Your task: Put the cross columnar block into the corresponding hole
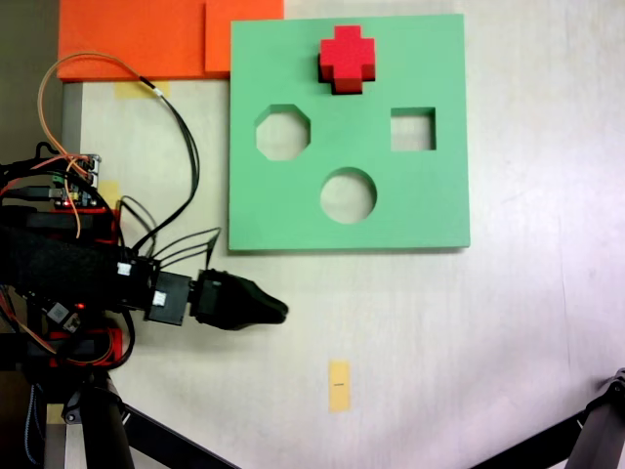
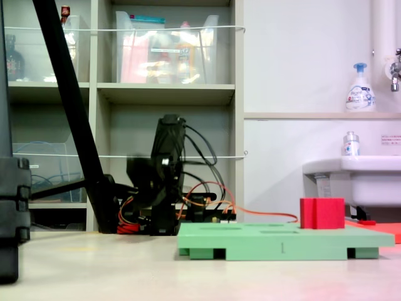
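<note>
The red cross columnar block (image 1: 347, 57) stands upright near the far edge of the green foam board (image 1: 430, 210), rising above its surface (image 2: 321, 213). The corresponding hole is hidden; whether it lies under the block cannot be told. Octagonal (image 1: 283, 133), square (image 1: 413, 129) and round (image 1: 348, 195) cutouts lie open. My black gripper (image 1: 280, 311) hovers off the board by its near left corner, well away from the block. Its jaws taper to a single point, shut on nothing. In the low fixed view the arm (image 2: 164, 179) faces the camera behind the board (image 2: 276, 241).
Orange foam sheets (image 1: 137, 39) lie beyond the board's left corner. A yellow tape mark (image 1: 338, 385) sits on the table in front. Black stand legs (image 1: 117, 430) and loose wires (image 1: 176, 127) crowd the left side; another leg (image 1: 596, 435) enters at bottom right.
</note>
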You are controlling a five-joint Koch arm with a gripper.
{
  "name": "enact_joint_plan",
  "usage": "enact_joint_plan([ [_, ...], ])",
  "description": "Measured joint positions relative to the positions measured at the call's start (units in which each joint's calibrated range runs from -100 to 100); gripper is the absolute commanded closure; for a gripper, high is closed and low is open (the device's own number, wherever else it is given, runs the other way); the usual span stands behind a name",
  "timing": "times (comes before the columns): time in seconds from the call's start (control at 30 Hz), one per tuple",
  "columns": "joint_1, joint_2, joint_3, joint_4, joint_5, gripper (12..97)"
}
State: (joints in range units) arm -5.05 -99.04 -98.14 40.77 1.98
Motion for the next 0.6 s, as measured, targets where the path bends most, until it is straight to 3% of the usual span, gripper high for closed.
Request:
enact_joint_plan([
  [0.13,0.1,-0.4,-1.3,-1.3,-0.8,55.6],
  [0.37,0.6,-0.4,-1.3,-29.2,-1.0,55.8],
  [0.6,1.7,-0.5,-1.1,-33.2,-1.2,61.5],
])
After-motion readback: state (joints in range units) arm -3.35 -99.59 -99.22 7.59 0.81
